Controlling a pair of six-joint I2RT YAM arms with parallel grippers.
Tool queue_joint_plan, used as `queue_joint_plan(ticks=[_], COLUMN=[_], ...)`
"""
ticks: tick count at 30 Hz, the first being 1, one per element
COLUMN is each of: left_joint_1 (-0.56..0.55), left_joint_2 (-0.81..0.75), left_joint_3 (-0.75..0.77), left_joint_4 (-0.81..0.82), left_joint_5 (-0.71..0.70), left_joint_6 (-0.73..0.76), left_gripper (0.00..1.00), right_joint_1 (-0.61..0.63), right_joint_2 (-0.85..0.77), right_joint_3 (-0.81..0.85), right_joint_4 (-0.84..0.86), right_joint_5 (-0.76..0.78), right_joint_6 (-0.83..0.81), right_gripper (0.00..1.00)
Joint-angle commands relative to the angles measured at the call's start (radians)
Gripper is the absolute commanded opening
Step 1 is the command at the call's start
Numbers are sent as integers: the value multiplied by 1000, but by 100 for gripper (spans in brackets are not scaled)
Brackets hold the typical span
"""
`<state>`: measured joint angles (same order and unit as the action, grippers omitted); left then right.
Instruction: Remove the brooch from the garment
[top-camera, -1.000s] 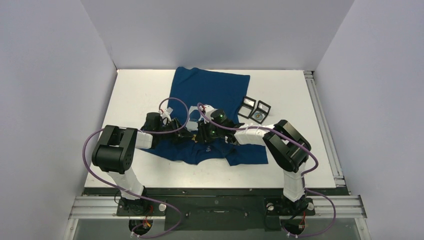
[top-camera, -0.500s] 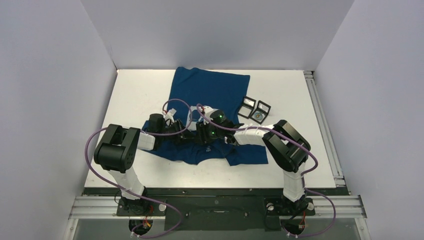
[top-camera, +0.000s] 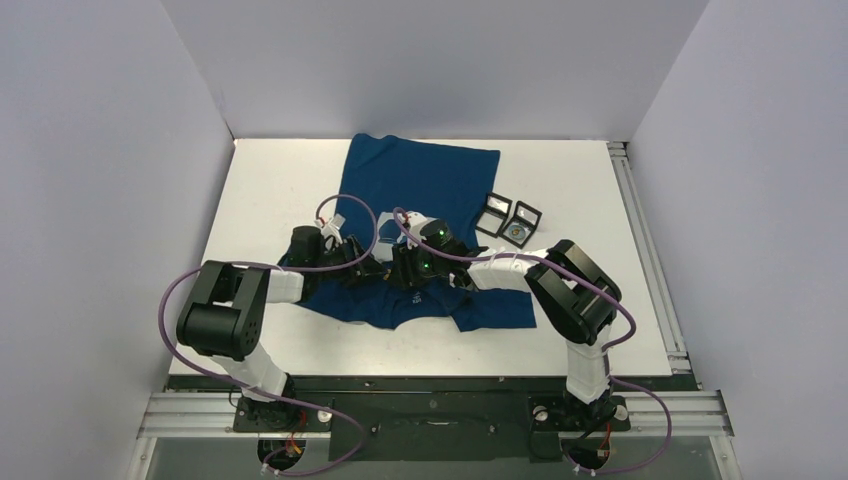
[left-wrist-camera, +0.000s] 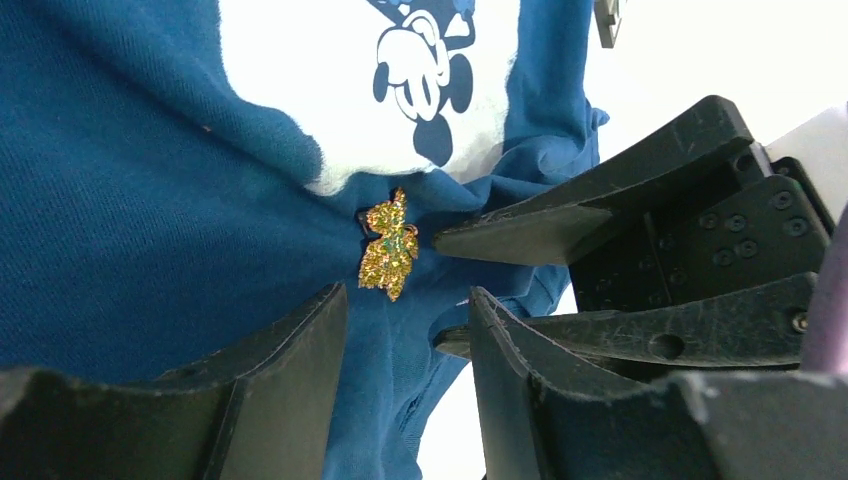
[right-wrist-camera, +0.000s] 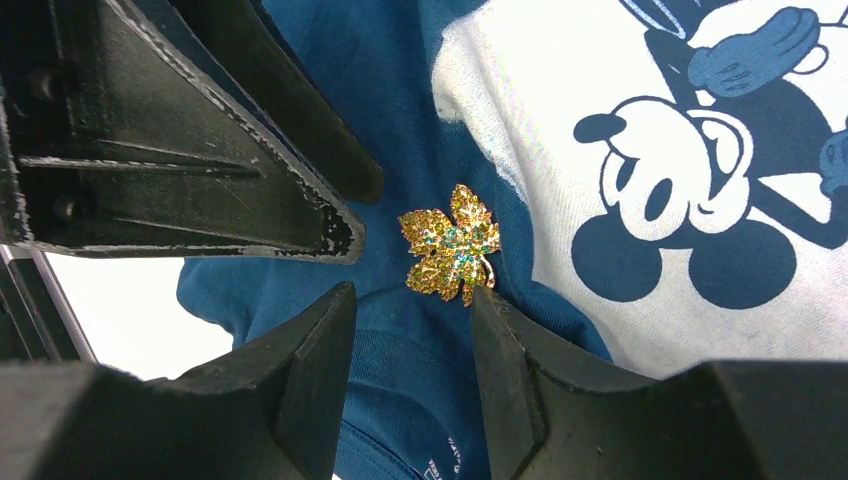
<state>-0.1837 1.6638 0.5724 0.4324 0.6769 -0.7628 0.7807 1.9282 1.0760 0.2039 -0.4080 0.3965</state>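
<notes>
white table (top-camera: 270, 190) bears garment (top-camera: 420, 180), brooch (left-wrist-camera: 389, 247) tip toward print (left-wrist-camera: 300, 80), left fingers (left-wrist-camera: 290, 380) and right fingers (right-wrist-camera: 310, 370) spread.

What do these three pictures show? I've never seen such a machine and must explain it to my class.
Two robot arms are bolted at the near edge of a white table. One picture looks down from above; the other two come from a camera on each wrist, showing that gripper's own black fingers at the bottom. On the table lies a dark blue T-shirt with a cartoon mouse print, with two small open black cases beside it. A glittery gold leaf brooch is pinned beside the print. The left gripper and right gripper both stand open close to the brooch; neither holds anything.
</notes>
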Motion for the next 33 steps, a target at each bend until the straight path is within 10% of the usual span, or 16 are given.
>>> queue_joint_plan(ticks=[1,33], left_joint_1=[-7,-64], left_joint_2=[29,114], left_joint_3=[30,3], left_joint_4=[-1,349], left_joint_5=[-8,157], left_joint_6=[22,-185], left_gripper=[44,32], right_joint_1=[7,17], right_joint_2=[-6,-2], right_joint_3=[34,48], right_joint_4=[29,23], right_joint_5=[8,90], right_joint_6=[-15,-18], right_gripper=[42,34])
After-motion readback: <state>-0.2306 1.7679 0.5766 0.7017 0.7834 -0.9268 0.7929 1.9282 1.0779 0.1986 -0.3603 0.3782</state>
